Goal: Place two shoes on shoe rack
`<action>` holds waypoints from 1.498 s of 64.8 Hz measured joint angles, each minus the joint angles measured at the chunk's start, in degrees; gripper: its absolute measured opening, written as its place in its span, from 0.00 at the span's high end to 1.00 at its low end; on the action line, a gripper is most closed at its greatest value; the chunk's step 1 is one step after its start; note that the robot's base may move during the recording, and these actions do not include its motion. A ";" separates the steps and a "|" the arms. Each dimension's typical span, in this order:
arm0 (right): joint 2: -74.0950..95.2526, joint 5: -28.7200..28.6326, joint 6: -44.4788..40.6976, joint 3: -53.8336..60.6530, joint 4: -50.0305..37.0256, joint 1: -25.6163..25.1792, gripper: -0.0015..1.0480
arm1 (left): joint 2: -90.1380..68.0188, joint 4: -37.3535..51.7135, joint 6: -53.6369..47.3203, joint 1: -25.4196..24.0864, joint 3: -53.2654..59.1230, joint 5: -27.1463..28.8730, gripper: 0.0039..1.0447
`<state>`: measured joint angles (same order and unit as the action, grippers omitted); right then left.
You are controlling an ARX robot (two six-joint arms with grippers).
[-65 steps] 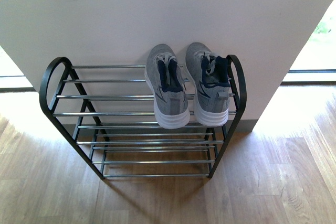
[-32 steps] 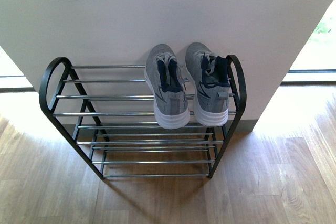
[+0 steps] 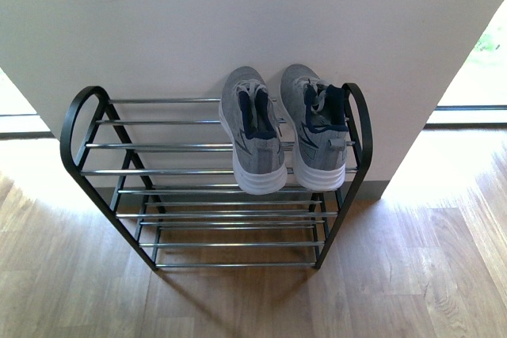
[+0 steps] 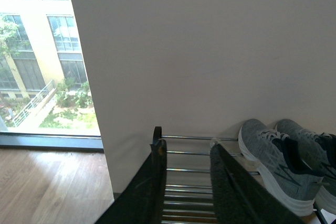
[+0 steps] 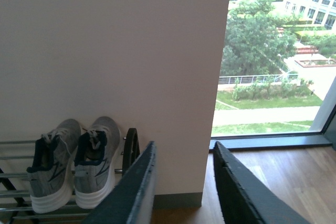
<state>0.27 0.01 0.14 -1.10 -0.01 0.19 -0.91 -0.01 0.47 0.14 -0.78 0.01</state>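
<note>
Front cam gives you the whole shoe rack [image 3: 158,146] against the white wall [image 3: 238,13], with no arm in frame. Grey sneakers [image 3: 252,136] sit side by side on the top tier at its right-hand end. Toes point to the wall, white heels overhang the front bar, and the outer one is just beside the black end hoop.

The wrist cams add what front can't. L wrist shows the L gripper [image 4: 186,139]: fingers apart w/ a clear gap, nothing held, only rack bars seen btwn them. It also shows a window [image 4: 42,61] w/ a building outside. R wrist shows the R gripper [image 5: 185,148]: spread the same way, empty, touching nothing. Next to it is a second window [image 5: 273,51] w/ trees and lawn.

Materials:
- Sneakers: knit grey uppers, navy lining and side marks, thick ribbed white soles.
- Rack: thin chrome bars, arched black metal frame.
- Wood plank floor [image 3: 412,275].
- Gripper fingers are dark; one L pad [image 4: 231,192] looks fuzzy.
</note>
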 joint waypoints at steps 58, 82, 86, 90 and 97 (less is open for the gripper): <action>0.00 0.02 0.02 0.00 0.02 0.00 0.09 | 0.00 0.00 -0.09 0.00 0.00 0.00 0.09; -0.02 0.04 0.00 0.00 0.02 0.00 0.09 | 0.00 0.00 -0.09 0.00 0.00 0.00 0.09; -0.04 0.02 0.02 0.00 0.02 0.00 0.09 | 0.00 0.00 -0.09 0.00 0.00 0.00 0.09; -0.04 0.02 0.00 0.00 0.02 0.00 0.09 | 0.00 0.00 -0.09 0.00 0.00 0.00 0.09; -0.04 0.02 0.02 0.00 0.02 0.00 0.09 | 0.00 0.00 -0.09 0.00 0.00 0.00 0.09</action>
<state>0.23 0.03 0.16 -1.10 0.01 0.19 -0.91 -0.01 0.38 0.14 -0.78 0.01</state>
